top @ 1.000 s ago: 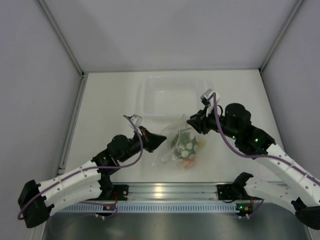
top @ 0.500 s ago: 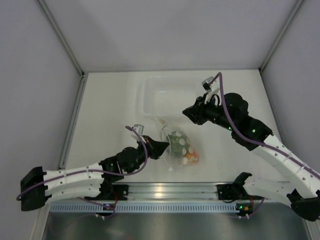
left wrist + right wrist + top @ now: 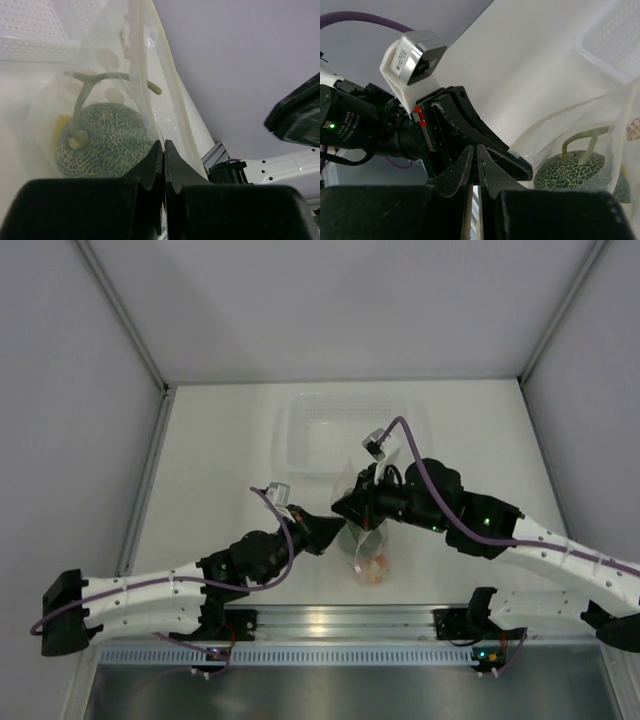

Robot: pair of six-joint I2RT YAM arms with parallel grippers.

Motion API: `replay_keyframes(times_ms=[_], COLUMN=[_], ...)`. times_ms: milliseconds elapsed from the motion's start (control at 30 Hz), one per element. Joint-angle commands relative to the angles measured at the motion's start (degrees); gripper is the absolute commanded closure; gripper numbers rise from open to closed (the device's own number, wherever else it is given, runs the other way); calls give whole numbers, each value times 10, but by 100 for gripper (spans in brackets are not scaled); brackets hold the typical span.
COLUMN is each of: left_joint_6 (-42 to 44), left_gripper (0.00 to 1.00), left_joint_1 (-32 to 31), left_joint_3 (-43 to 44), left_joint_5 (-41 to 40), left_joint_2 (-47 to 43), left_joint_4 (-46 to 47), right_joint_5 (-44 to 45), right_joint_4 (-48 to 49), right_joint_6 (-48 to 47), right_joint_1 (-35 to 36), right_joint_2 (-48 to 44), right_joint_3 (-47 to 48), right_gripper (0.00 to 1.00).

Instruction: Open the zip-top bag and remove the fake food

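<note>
The zip-top bag [image 3: 366, 552] hangs as a narrow clear pouch between the two arms, in front of the tub. My left gripper [image 3: 327, 529] is shut on its top edge from the left, and the film [image 3: 145, 75] rises from its closed jaws [image 3: 164, 146]. Inside lies the fake food: a mottled green melon [image 3: 102, 145] with a thin stem, a yellow piece [image 3: 62, 125] behind it and an orange-red piece [image 3: 376, 566] at the bottom. My right gripper [image 3: 347, 508] meets the left one at the bag's top. Its jaws [image 3: 476, 149] are closed to a thin slit holding nothing. The melon [image 3: 577, 167] lies to their right.
A rigid clear tub [image 3: 340, 430] stands just behind the bag, and its perforated wall [image 3: 30, 30] fills the upper left of the left wrist view. A metal rail [image 3: 330, 622] runs along the near table edge. Grey walls close in the left, right and back.
My right gripper came back from over the tub, down and left to the bag's top, and closed there. The left gripper held on, and the bag now hangs narrower and more upright.
</note>
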Motion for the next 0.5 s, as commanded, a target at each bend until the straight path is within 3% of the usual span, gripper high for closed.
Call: replay_keyframes(times_ms=[0, 233, 467], left_joint_6=[20, 22, 11], left_gripper=[100, 100, 100], left_joint_1=[-5, -30, -41], left_joint_3=[37, 60, 59], left_joint_5=[1, -29, -51], left_joint_2=[-12, 28, 49], left_joint_4=[50, 51, 53], right_joint_5=[75, 193, 216], right_joint_4=[13, -11, -24], right_joint_6=[30, 55, 51], right_joint_1=[21, 21, 21], right_joint_2=[0, -32, -82], right_joint_3=[-11, -67, -119], right_gripper=[96, 96, 91])
